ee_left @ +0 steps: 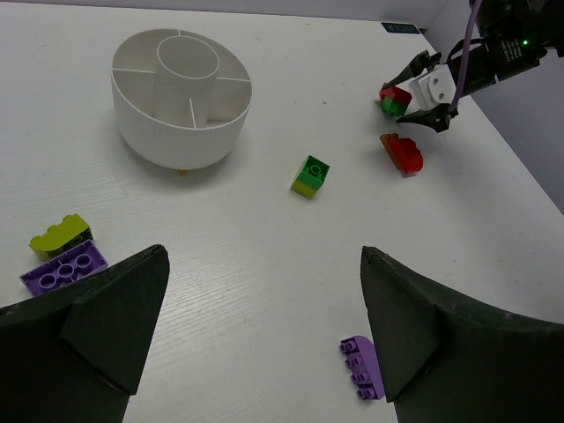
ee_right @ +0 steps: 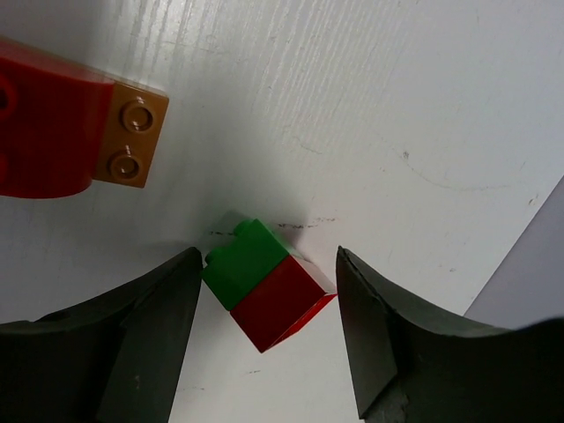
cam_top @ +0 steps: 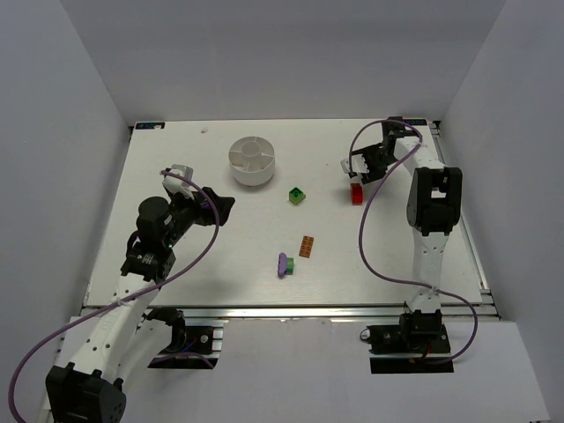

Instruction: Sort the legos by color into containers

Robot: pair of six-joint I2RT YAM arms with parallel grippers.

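The white dish [cam_top: 253,161] stands at the back middle; it also shows in the left wrist view [ee_left: 182,97]. My right gripper [cam_top: 356,173] is open and low over the table. Its fingers straddle a green-and-red lego [ee_right: 264,282]; the left finger touches it and a gap shows on the right. A red-and-orange lego [ee_right: 62,132] lies just beside it. My left gripper [ee_left: 264,326] is open and empty. A green-on-lime lego [cam_top: 298,196] lies mid-table. An orange lego [cam_top: 307,246] and a purple one [cam_top: 283,264] lie nearer the front.
In the left wrist view a lime-yellow lego [ee_left: 60,234] and a purple lego [ee_left: 64,267] lie left of the gripper. A rounded purple lego [ee_left: 363,367] lies by its right finger. White walls close in the table on three sides.
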